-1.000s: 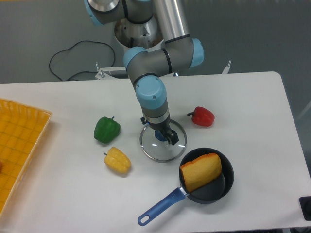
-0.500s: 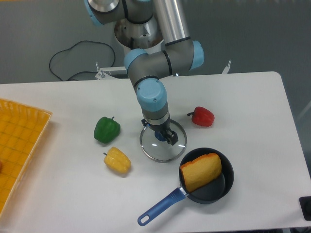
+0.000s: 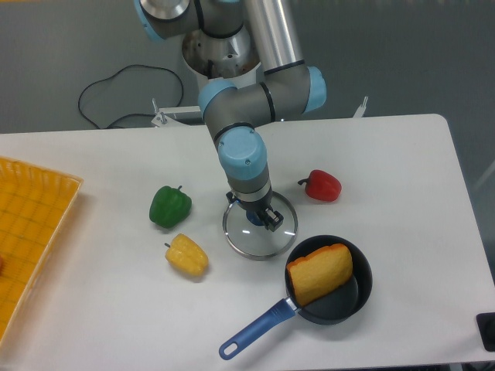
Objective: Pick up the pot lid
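The gripper [image 3: 254, 210] points down over the pot lid, its two fingers on either side of the blue knob [image 3: 253, 218]. Whether the fingers press on the knob cannot be made out, as the gripper body covers part of it. The pot lid [image 3: 261, 246] is round and clear with a thin metal rim, lying flat on the table near the middle of the view.
Close to the lid's lower right is a black pan [image 3: 332, 308] with a blue handle, holding a bread-like orange-brown item [image 3: 319, 273]. A green pepper [image 3: 170, 207] and yellow pepper [image 3: 186, 256] lie left, a red pepper [image 3: 322, 186] right. An orange crate [image 3: 35, 220] stands far left.
The gripper fingers have drawn slightly closer together around the knob, and the arm has shifted a little. The lid shows no visible movement.
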Controlling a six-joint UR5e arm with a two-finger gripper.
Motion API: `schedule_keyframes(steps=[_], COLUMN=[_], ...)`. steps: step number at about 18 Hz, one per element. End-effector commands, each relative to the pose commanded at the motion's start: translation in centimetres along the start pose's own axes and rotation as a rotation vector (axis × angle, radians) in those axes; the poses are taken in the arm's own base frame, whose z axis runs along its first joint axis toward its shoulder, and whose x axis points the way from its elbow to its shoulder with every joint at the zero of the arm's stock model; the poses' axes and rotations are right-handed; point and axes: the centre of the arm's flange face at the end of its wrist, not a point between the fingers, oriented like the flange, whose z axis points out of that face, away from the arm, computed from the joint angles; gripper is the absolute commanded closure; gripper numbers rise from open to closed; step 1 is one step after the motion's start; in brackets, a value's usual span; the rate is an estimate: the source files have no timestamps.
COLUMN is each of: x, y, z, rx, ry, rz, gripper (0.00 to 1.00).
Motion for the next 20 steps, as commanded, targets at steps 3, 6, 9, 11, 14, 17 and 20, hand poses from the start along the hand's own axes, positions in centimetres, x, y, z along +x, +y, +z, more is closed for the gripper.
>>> schedule_keyframes(steps=[3, 6, 9, 11, 14, 17, 20], x=[0.2, -0.2, -1.0, -1.3, -2.5, -2.8, -2.7], y=[-0.1, -0.2, -0.6, -0.8, -1.0, -1.4, -0.9], z=[0.0, -0.7, -3.0, -5.7, -9.2, -11.1, -13.7], rx=[-0.009, -0.01, -0.023, -0.012, 0.013, 0.061, 0.063], ry=[0.017, 0.02, 0.039, 0.033, -0.013, -0.02, -0.013], rz=[-0.001, 0.0, 0.014, 0.024, 0.041, 0.065, 0.081], gripper=[0.67, 0.71, 0.71, 0.71, 0.71, 0.71, 0.71])
